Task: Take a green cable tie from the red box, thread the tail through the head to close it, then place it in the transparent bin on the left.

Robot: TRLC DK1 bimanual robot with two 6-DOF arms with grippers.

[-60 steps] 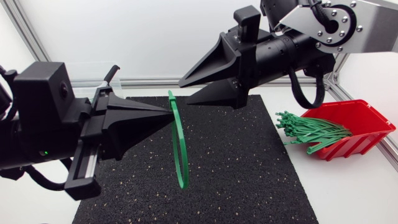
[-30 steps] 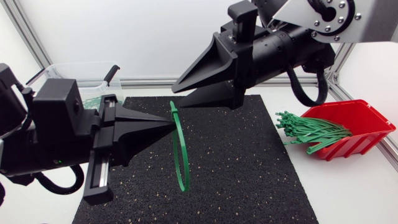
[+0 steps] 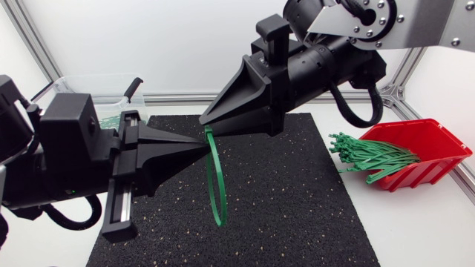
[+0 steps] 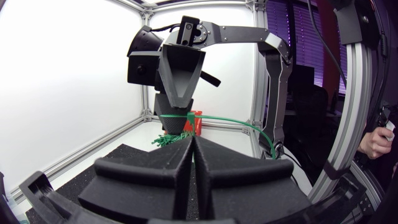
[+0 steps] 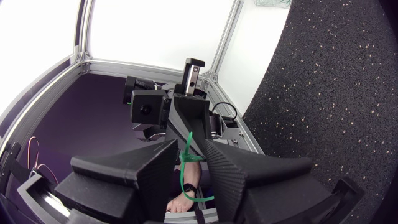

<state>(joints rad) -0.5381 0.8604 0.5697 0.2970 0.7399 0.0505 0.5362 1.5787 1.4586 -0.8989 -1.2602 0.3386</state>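
A green cable tie point(image 3: 215, 178) hangs as a long loop above the black mat. My left gripper point(image 3: 202, 144) is shut on the loop's upper end; in the left wrist view the tie point(image 4: 249, 124) arcs away from its closed fingertips point(image 4: 191, 138). My right gripper point(image 3: 206, 127) comes down from the upper right, tip to tip with the left one. Its fingers stand slightly apart, with the tie's end point(image 5: 188, 143) between them point(image 5: 189, 155). The red box point(image 3: 423, 148) lies at the right with a bundle of green ties point(image 3: 367, 154) spilling from it. The transparent bin point(image 3: 96, 89) stands behind my left arm.
The black speckled mat point(image 3: 297, 208) covers the middle of the white table. Aluminium frame posts run along the back and right edges point(image 3: 408, 104). The bin holds some green ties.
My right gripper has dropped toward the left gripper's tip, and its fingers have narrowed around the tie's end. The left arm first dropped slightly, then held still.
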